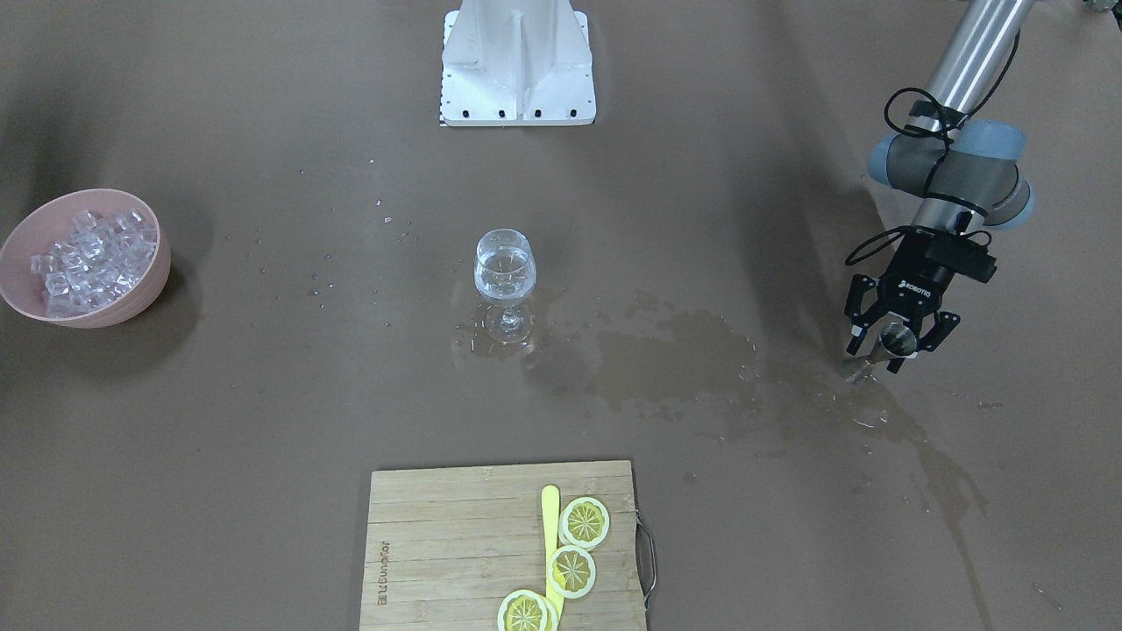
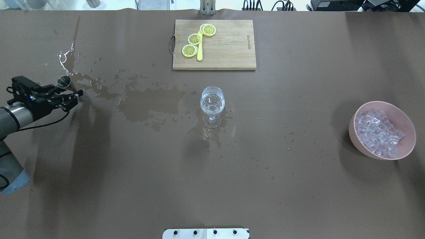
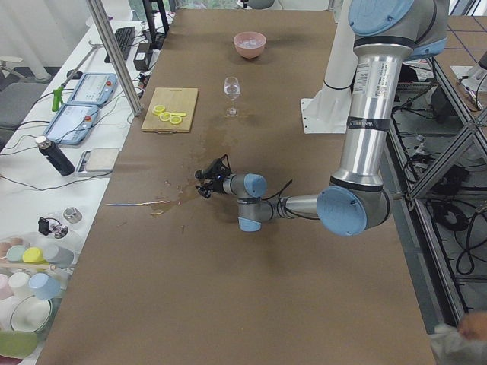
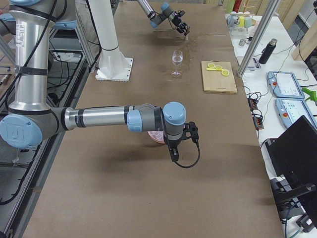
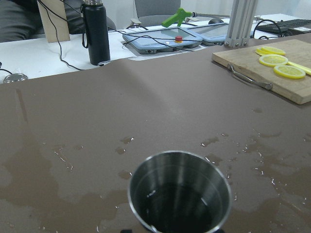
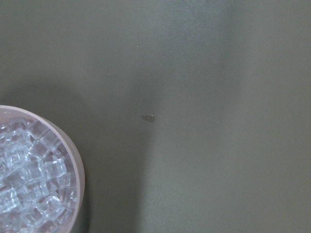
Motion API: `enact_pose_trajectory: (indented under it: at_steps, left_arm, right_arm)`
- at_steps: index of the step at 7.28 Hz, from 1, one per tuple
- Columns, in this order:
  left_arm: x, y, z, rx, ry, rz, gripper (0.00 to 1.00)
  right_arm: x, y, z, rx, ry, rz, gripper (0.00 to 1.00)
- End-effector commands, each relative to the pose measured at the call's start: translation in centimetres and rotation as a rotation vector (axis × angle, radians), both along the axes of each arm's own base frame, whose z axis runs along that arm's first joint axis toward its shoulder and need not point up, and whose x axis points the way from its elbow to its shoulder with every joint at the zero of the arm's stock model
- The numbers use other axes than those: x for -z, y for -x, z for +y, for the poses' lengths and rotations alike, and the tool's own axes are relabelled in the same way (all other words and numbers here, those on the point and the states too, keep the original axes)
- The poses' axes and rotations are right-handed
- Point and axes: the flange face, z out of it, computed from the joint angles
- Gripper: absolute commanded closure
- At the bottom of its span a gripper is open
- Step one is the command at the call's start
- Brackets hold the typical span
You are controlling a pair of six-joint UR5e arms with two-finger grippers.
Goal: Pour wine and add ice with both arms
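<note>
In the front view, at right, our left gripper [image 1: 893, 349] looks clamped on the upright steel cup [image 1: 896, 336]. The wine [image 1: 504, 273] sits in the glass [image 1: 507, 326] at centre, and the ice [image 1: 88, 258] is heaped in the pink bowl [image 1: 146, 292] at far left. The left wrist view shows the cup nearly empty. In the right side view, the right gripper [image 4: 176, 148] hangs just beside the bowl, so we judge that arm nearer the ice; we cannot tell how its jaws stand. Its wrist view puts the ice at lower left.

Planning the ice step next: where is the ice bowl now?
Overhead, the pink bowl of ice sits near the table's right edge, on the robot's right, far from the central glass.
</note>
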Motion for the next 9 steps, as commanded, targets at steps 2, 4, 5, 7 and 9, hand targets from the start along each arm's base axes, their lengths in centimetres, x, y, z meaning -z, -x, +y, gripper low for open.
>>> enact_pose_trajectory:
  at_steps: [2,4,5,7,9]
  left_arm:
    - [-0.2,0.2,-0.5,0.012,0.016,-0.016,0.37]
    - [0.3,-0.2,-0.9,0.014,0.013,-0.011,0.37]
    - [0.8,-0.5,-1.1,0.014,0.01,-0.007,0.37]
    - [0.9,-0.2,-1.5,0.021,0.01,-0.003,0.55]
    - [0.9,0.1,-1.6,0.025,0.017,0.003,0.78]
  right_arm:
    - [-0.1,0.0,0.1,-0.001,0.002,0.0,0.0]
    - [-0.1,-0.2,0.2,-0.005,0.002,0.0,0.0]
    - [-0.1,-0.3,0.2,-0.007,0.002,0.0,0.0]
    - [-0.2,-0.3,0.2,-0.007,0.004,0.0,0.0]
    - [-0.2,-0.3,0.2,-0.007,0.004,0.0,0.0]
